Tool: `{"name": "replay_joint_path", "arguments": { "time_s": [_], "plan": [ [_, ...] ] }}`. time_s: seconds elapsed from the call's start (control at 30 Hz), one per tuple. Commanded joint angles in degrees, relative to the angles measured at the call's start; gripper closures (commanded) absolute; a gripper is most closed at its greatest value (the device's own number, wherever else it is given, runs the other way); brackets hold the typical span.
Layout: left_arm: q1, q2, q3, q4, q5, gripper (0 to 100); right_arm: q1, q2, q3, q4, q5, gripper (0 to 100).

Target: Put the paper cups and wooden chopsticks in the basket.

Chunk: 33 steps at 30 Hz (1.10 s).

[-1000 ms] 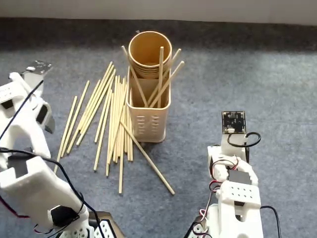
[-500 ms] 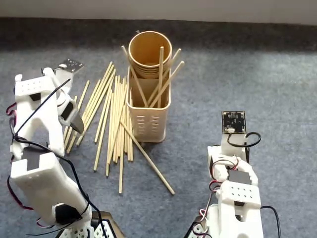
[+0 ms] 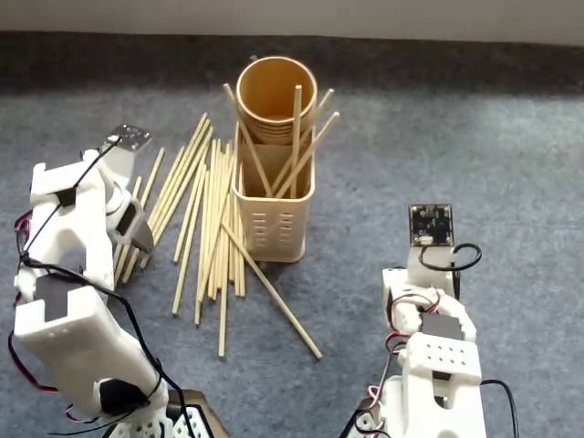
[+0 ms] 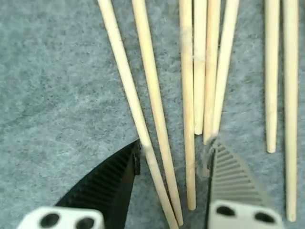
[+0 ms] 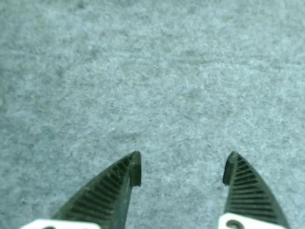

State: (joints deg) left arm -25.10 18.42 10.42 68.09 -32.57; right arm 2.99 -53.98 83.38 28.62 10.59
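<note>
At the left of the high view, the left gripper (image 3: 129, 246) hangs low over the outer edge of the loose chopsticks (image 3: 206, 217), which fan across the grey carpet (image 3: 511, 155) between that arm and the basket (image 3: 274, 224). In the left wrist view its jaws stand apart, unclenched, straddling three sticks of the fan (image 4: 157, 119). The black fingertip (image 4: 128, 164) lies against the outermost slanted stick, and the pale fingertip (image 4: 224, 167) sits at the cut ends of two more. Whether the tips touch the carpet is hard to tell.

In the middle, the basket stands upright holding stacked paper cups (image 3: 276, 91) and several chopsticks (image 3: 297, 137) propped inside. One more stick (image 3: 274, 297) leans from its base toward lower right.

At lower right, the right gripper (image 5: 181, 167) is spread wide over bare carpet, holding nothing; in the high view its arm hides it.

A darker band and a pale wall strip (image 3: 292, 16) run along the top edge.
</note>
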Motion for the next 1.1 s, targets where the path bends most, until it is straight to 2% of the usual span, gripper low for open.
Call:
{"name": "replay_joint_path", "arguments": {
  "time_s": [0.0,0.13,0.33,0.4,0.77,0.93,1.07],
  "plan": [
    [-0.57,0.04,2.15,-2.9,0.09,90,-0.4,-1.1,-0.22,-1.01,0.44,72.1],
    [-0.57,-0.22,1.89,-2.81,0.35,100,-0.4,-1.1,-0.22,-1.01,0.44,72.1],
    [0.31,-0.66,-1.01,-2.46,0.44,100,-0.4,-1.1,-0.22,-1.01,0.44,72.1],
    [0.57,-0.66,-4.18,0.26,0.44,100,-0.4,-1.1,-0.22,-1.01,0.44,72.1],
    [10.24,-0.66,-34.15,23.74,7.74,100,-0.4,-1.1,-0.22,-1.01,0.53,72.1],
    [15.87,-0.75,-45.32,27.34,12.84,100,-0.4,-1.1,-0.22,-1.01,0.53,72.1],
    [20.79,-0.75,-60.0,31.03,16.53,100,-0.4,-1.1,-0.22,-1.01,0.62,72.1]
  ]
}}
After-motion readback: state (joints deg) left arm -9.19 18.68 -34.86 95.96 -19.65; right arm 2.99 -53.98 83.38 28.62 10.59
